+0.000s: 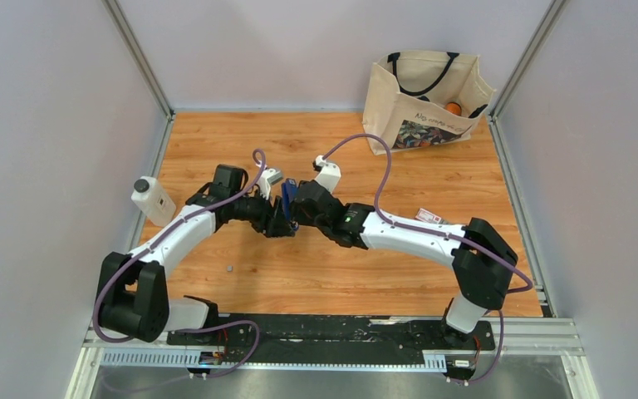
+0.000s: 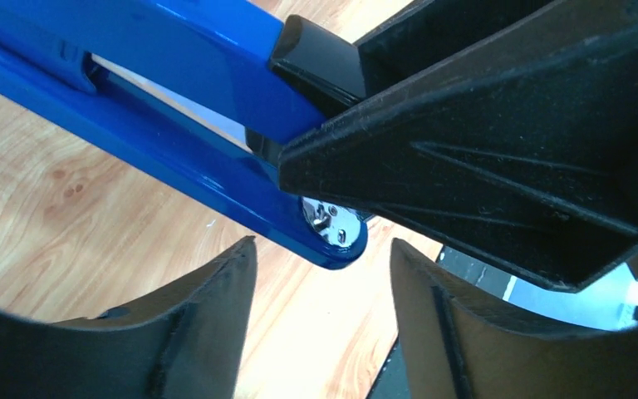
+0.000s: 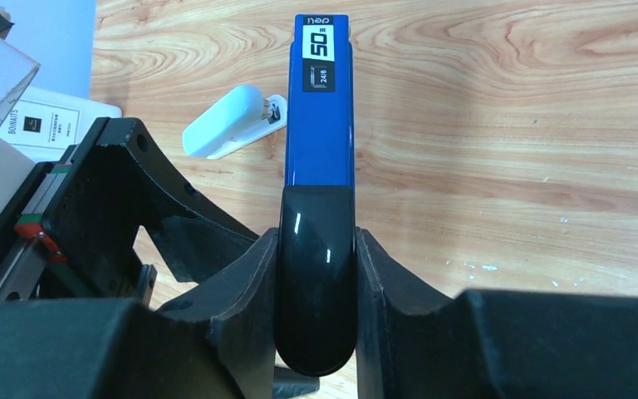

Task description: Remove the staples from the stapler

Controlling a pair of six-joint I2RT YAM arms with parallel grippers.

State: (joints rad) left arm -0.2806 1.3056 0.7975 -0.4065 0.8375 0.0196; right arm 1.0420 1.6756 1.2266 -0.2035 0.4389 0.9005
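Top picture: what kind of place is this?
Probably a robot test booth, not a home: a left arm and right arm bolted to a rail, a wooden table, plain grey walls on metal posts.

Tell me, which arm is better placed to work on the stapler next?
Left, probably. The right gripper is shut on the stapler, clamping its black end. The left gripper is open and empty, close to the stapler's blue tip.
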